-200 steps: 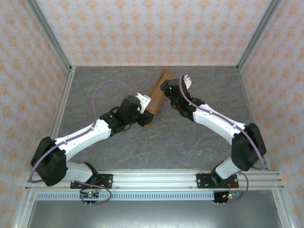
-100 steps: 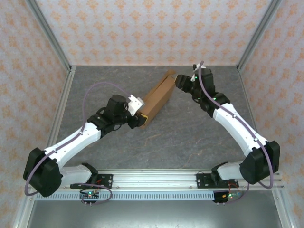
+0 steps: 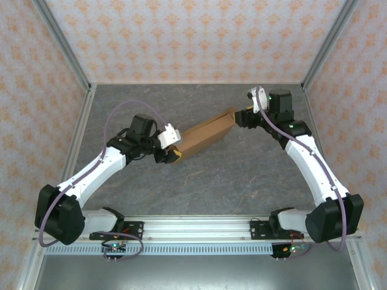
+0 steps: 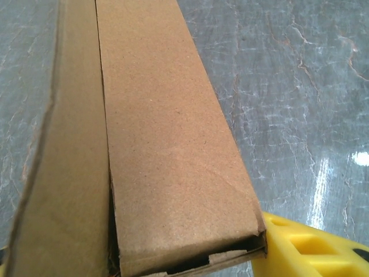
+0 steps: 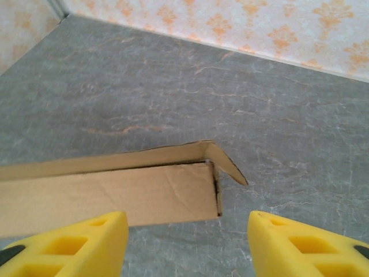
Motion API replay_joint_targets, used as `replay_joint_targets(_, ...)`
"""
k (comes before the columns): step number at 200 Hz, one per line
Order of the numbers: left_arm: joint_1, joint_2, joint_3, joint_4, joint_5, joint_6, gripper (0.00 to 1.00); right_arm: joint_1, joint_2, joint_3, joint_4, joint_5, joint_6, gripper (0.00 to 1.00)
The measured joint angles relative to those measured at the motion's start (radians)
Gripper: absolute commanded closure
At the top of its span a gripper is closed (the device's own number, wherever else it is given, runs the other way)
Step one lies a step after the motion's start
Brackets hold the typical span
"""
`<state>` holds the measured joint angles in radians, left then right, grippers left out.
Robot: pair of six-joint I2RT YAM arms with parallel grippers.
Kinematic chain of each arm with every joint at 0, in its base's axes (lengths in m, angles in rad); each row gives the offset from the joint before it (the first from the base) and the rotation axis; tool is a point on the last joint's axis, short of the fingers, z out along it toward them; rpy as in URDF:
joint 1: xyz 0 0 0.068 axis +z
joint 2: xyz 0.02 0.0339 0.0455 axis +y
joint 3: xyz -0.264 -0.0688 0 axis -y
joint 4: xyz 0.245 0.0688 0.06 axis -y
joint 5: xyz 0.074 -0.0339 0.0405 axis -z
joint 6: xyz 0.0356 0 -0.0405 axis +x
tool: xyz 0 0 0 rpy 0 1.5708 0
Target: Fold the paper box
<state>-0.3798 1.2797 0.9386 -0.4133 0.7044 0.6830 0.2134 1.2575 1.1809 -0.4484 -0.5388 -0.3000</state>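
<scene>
Newly near-horizontal paper box [image 3: 205, 134] (plain brown, slim)

The paper box [image 3: 204, 135] is plain brown cardboard, unprinted. Under it the table top [image 3: 242, 181] is grey and marbled, with pale veins and faint orange streaks. The walls [image 3: 193, 36] are pale with repeating orange floral motifs. The left arm [image 3: 97, 172] and right arm [image 3: 311, 162] are white with black joints. The right gripper [image 5: 184, 222] has yellow fingers [image 5: 75, 242].
</scene>
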Motion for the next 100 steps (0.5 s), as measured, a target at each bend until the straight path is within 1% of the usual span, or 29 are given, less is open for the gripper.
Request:
replay_joint_targets(17, 0.025, 0.021, 0.012, -0.02, 0.044, 0.047, 0.43, 0.001, 0.024, 0.016, -0.051, -0.005, -0.044, 0.45)
replay_joint_targets(56, 0.101, 0.087, 0.072, -0.082, 0.153, 0.123, 0.44, 0.001, 0.128, 0.095, -0.137, 0.044, -0.103, 0.48)
replay_joint_targets(100, 0.126, 0.151, 0.14, -0.168, 0.227, 0.208, 0.44, 0.001, 0.23, 0.245, -0.23, 0.031, -0.2, 0.47)
